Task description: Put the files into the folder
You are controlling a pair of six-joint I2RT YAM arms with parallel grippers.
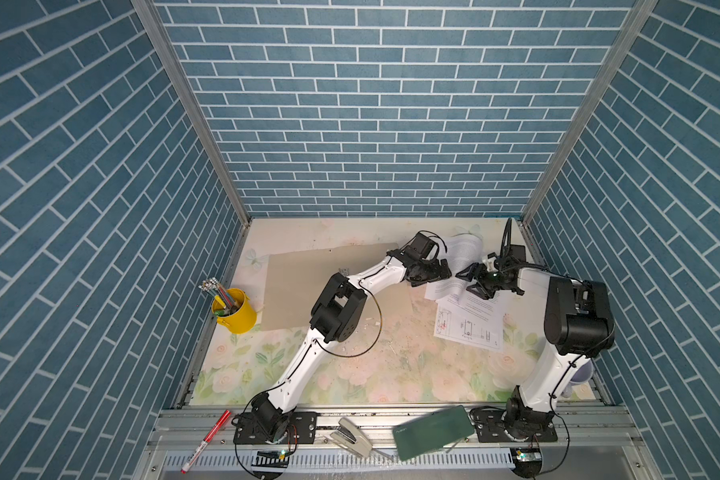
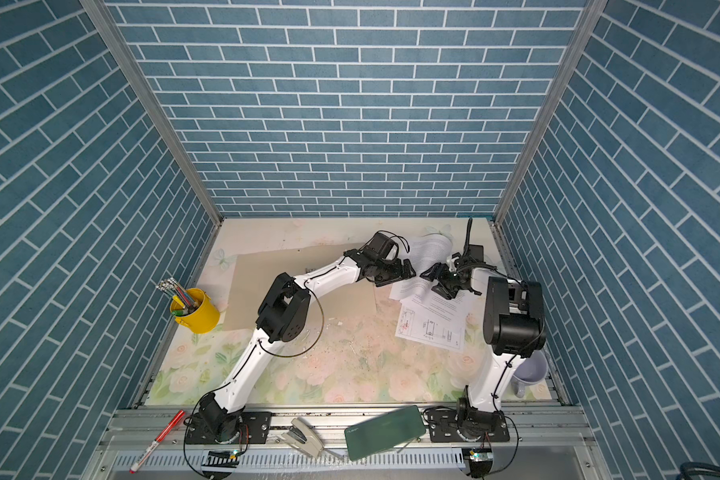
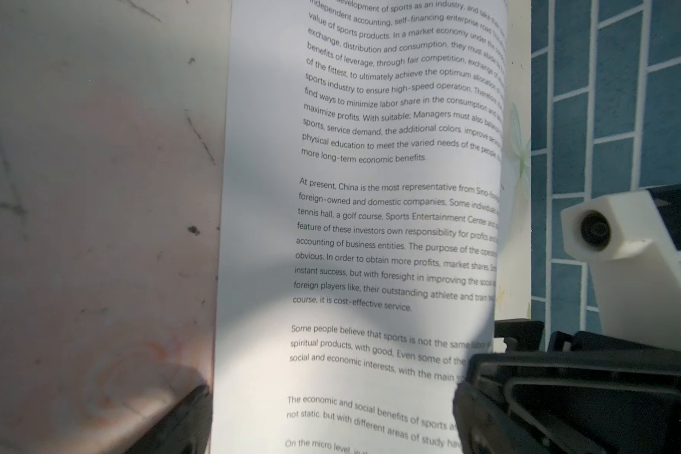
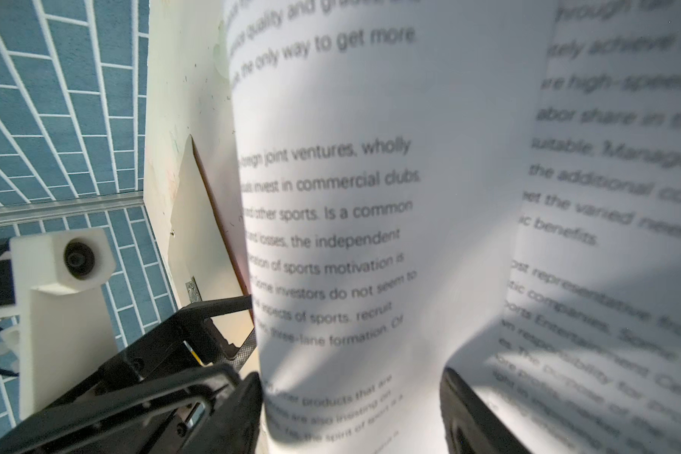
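The tan folder [image 1: 300,291] [image 2: 258,282] lies open and flat at the back left of the table. The files lie to its right: a text sheet [image 1: 464,249] [image 2: 433,249] curled upward, a second text sheet [image 1: 483,305] and a line-drawing sheet [image 1: 470,330] flat beneath. My left gripper [image 1: 445,272] [image 3: 335,424] reaches across the folder, open, with the curled text sheet [image 3: 370,236] spanning its jaws. My right gripper [image 1: 468,284] [image 4: 354,416] faces it, open, with a bowed text sheet [image 4: 331,236] between its fingers. The folder [image 4: 197,220] shows past that sheet.
A yellow cup of pencils [image 1: 233,311] stands at the folder's left edge. On the front rail lie a red marker [image 1: 206,440], a stapler [image 1: 352,436] and a dark green case [image 1: 433,430]. A pale mug [image 2: 531,372] sits behind the right arm. The back wall is close behind the sheets.
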